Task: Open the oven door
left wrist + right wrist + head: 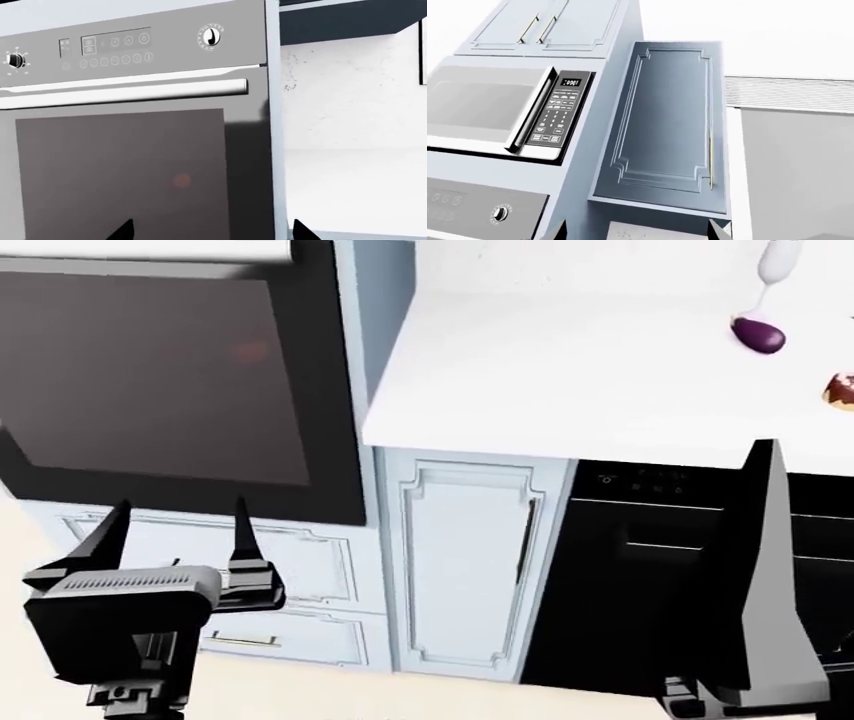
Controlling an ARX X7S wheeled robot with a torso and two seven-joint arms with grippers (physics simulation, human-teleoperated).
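The oven door (147, 380) is a glossy black glass panel at the upper left of the head view, and it is closed. Its thick silver bar handle (127, 92) runs along the top edge, under the control panel (113, 47). My left gripper (178, 525) hangs open in front of the drawers just below the door, touching nothing. In the left wrist view the door glass (120, 170) fills the lower left of the frame, with the gripper (213, 231) open well short of the handle. My right gripper (637, 231) is open and empty, raised at the right; one finger (763, 540) shows.
A pale-blue cabinet door (467, 560) stands right of the oven, then a black under-counter appliance (641, 570). The white counter (561, 370) holds a purple item (757, 332). Pale drawers (314, 575) sit below the oven. A microwave (500, 110) and an upper cabinet (660, 115) sit above.
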